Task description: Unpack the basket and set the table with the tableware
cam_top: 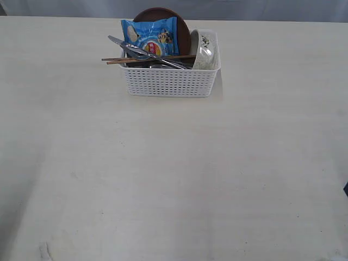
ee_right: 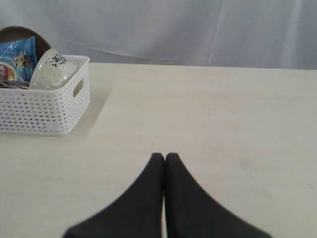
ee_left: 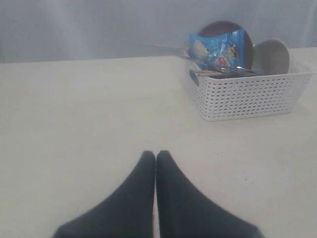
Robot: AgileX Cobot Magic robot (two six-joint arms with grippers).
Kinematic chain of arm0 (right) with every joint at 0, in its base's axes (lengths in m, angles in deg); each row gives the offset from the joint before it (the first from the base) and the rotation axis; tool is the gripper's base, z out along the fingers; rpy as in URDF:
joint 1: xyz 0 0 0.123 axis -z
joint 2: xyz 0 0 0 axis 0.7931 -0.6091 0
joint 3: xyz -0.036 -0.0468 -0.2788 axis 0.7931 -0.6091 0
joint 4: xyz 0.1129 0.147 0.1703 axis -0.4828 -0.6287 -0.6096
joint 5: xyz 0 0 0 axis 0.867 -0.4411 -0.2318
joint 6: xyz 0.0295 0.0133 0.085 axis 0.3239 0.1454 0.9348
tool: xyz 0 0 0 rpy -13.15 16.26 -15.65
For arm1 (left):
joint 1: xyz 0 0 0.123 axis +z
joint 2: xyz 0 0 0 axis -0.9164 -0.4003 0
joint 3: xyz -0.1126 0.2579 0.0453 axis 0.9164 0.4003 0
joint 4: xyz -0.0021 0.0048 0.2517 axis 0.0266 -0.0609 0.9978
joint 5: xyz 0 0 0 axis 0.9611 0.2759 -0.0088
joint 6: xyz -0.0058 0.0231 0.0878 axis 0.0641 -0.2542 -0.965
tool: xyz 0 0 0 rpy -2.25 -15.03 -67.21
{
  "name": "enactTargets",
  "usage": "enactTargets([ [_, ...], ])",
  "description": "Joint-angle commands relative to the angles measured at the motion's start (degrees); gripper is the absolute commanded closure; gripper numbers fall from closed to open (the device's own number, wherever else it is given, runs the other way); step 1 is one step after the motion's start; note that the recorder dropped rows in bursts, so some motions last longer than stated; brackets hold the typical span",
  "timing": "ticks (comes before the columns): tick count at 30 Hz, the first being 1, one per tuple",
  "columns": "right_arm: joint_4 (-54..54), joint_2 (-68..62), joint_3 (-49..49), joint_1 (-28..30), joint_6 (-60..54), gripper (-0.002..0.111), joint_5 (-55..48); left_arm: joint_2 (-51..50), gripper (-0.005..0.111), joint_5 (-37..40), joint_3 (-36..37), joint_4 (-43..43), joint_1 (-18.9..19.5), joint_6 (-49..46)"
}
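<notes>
The white perforated basket (cam_top: 169,81) stands at the far middle of the cream table (cam_top: 174,179). Inside it a brown round plate (cam_top: 182,30) leans upright at the back, a pale cream bowl (cam_top: 205,51) stands on its side at the right end, and wooden chopsticks (cam_top: 117,59) and a steel knife and fork (cam_top: 122,44) stick out over the left rim. The basket (ee_left: 247,94) also shows in the left wrist view, and the basket (ee_right: 44,106) and the bowl (ee_right: 52,69) in the right wrist view. My left gripper (ee_left: 155,154) and right gripper (ee_right: 164,156) hover shut and empty over bare table, well short of the basket.
A blue snack packet (cam_top: 151,35) stands in the basket in front of the plate. A grey curtain (cam_top: 217,8) hangs behind the table's far edge. The arms do not show in the exterior view, save for a small dark tip of the right gripper at the right edge.
</notes>
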Motion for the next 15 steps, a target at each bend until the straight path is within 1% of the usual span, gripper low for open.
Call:
enactTargets([
  [1, -0.8, -0.1, -0.2, 0.3, 0.0, 0.108, 11.4, 0.2, 0.107, -0.1, 0.2, 0.1, -0.3, 0.0],
  [5, -0.9, -0.1, -0.2, 0.3, 0.0, 0.108, 29.5, 0.2, 0.107, -0.1, 0.2, 0.1, -0.3, 0.0],
  [8, -0.9, -0.1, -0.2, 0.3, 0.0, 0.108, 37.9, 0.2, 0.107, -0.1, 0.2, 0.1, -0.3, 0.0],
  [11, -0.9, -0.1, -0.2, 0.3, 0.0, 0.108, 42.3, 0.2, 0.107, -0.1, 0.2, 0.3, -0.3, 0.0],
  [15, -0.9, -0.1, -0.2, 0.3, -0.1, 0.108, 45.4, 0.2, 0.107, -0.1, 0.2, 0.1, -0.3, 0.0],
])
